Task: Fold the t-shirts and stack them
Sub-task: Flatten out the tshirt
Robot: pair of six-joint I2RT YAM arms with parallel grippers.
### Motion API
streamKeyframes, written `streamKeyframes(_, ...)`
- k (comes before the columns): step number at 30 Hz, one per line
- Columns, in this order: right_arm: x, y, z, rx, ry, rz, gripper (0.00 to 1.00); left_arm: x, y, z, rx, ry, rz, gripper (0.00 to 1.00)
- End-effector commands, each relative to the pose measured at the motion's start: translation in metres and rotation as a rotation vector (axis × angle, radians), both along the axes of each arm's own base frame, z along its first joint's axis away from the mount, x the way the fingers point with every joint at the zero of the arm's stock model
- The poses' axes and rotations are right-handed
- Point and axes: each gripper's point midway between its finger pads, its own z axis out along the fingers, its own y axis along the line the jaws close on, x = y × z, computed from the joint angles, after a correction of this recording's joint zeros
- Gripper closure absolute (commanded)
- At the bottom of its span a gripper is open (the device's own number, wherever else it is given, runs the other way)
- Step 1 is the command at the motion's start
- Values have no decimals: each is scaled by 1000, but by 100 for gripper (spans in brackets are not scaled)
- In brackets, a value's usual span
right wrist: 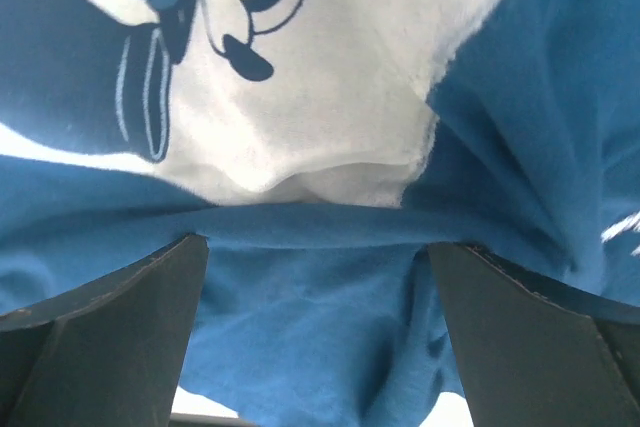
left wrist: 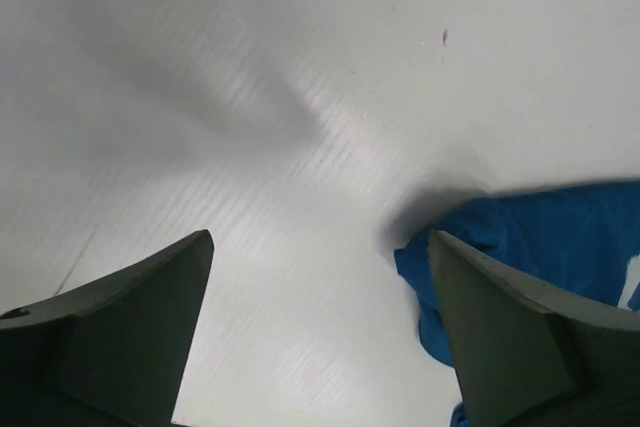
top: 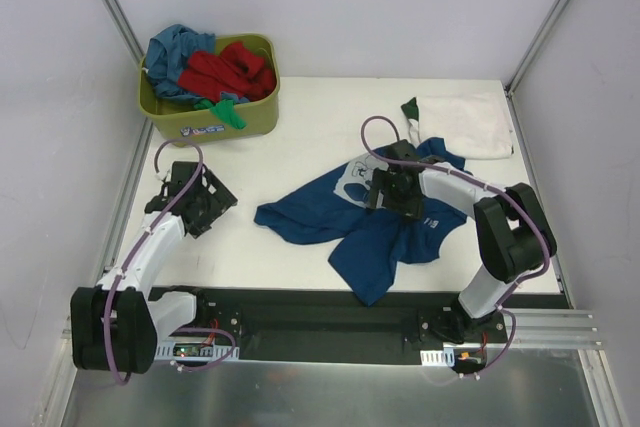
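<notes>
White tabletop (top: 300, 137) carries everything. Right gripper (right wrist: 320, 257), jaws wide, sits over the crumpled navy t-shirt (top: 310, 217) at its cartoon print (right wrist: 330, 117). Left gripper (left wrist: 320, 247), also wide, hovers above bare table beside the shirt's edge. White t-shirt (top: 465, 122) lies far right; other t-shirts (top: 215, 72) fill the olive tub (top: 215, 127).

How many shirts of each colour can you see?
navy shirt: 1
white shirt: 1
dark green shirt: 1
red shirt: 1
teal shirt: 1
bright green shirt: 1
Total: 6, though the tub pile may hide more.
</notes>
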Motion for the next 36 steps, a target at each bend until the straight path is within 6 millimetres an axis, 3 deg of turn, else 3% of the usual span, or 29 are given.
streamKeyframes(1, -5, -33, 1, -142, -22, 38, 3, 18, -23, 0, -135, -14, -37, 18)
streamKeyframes(2, -3, -29, 6, -127, -37, 50, 3, 19, -26, -3, -154, -5, -41, 22)
streamKeyframes(3, -2, -27, 10, -120, -48, 59, 3, 18, -33, -8, -192, 20, -65, 33)
streamKeyframes(5, -2, -23, 22, -100, -82, 66, 3, 15, -42, -14, -236, 40, -88, 39)
streamKeyframes(9, -8, -22, 39, -93, -124, 81, 3, 9, -69, -25, -390, 73, -142, 38)
streamKeyframes(18, -33, -27, 84, -127, -257, 99, 3, 22, -82, -46, -477, 122, -106, 51)
streamKeyframes(23, -47, -39, 88, -142, -278, 71, 3, 20, -89, -52, -493, 137, -121, 59)
streamKeyframes(24, -48, -40, 91, -141, -288, 69, 3, 22, -90, -52, -498, 127, -126, 68)
streamKeyframes(29, -65, -50, 85, -164, -255, 69, 3, 25, -109, -49, -551, 116, -189, 91)
streamKeyframes(30, -68, -51, 85, -163, -254, 68, 3, 26, -112, -48, -558, 111, -200, 100)
streamKeyframes(36, -94, -48, 83, -165, -241, 142, 3, 27, -113, -40, -545, 59, -221, 100)
